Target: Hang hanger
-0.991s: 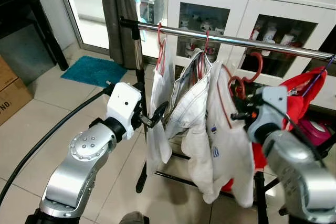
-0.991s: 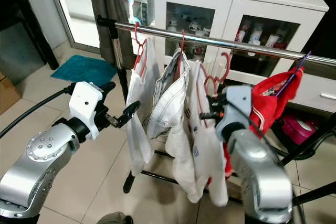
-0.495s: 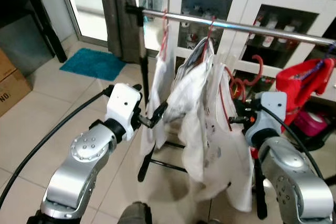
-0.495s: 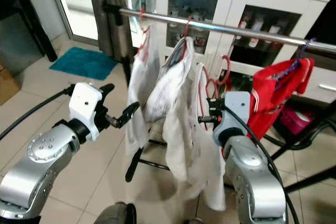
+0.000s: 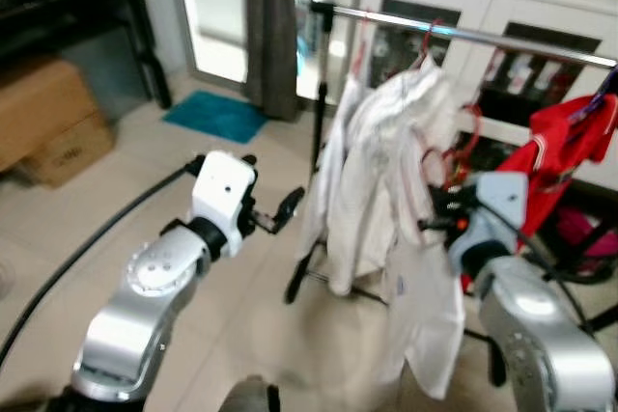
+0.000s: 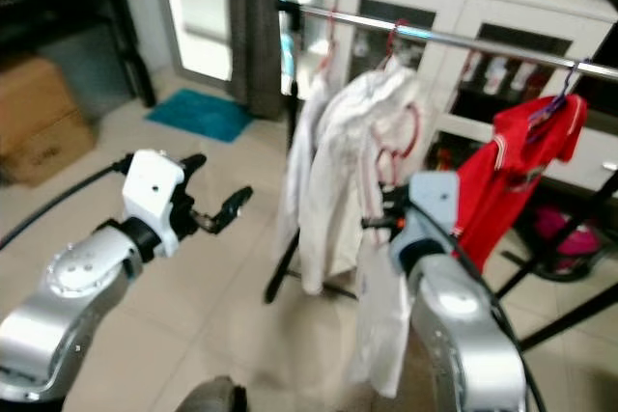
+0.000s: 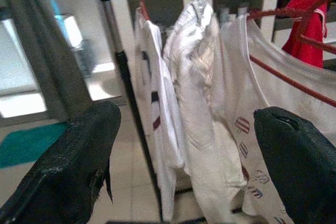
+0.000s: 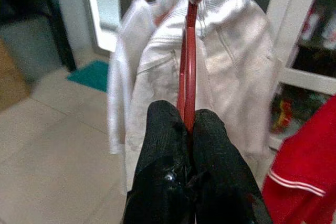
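Note:
A red hanger (image 8: 187, 61) carrying a white printed shirt (image 5: 425, 320) is pinched in my right gripper (image 8: 188, 121), which is shut on its lower bar. The hanger's hook (image 6: 415, 132) sits below the metal rail (image 5: 463, 34) of the clothes rack, in front of the garments hung there. White garments (image 5: 381, 171) hang from the rail on other red hangers. My left gripper (image 5: 287, 207) is held out to the left of the rack, open and holding nothing, its fingers (image 7: 79, 166) spread wide.
A red shirt (image 5: 570, 137) on a purple hanger hangs at the rail's right end. Behind stand a white glass-door cabinet (image 5: 502, 16) and a grey curtain (image 5: 270, 26). Cardboard boxes (image 5: 48, 113) and a teal mat (image 5: 214, 115) lie left. A black cable (image 5: 87, 248) trails from my left arm.
The whole view has pulled back and swung left, so the rack looks farther off and boxes appear. My right gripper still grips the hanger; the left stays open.

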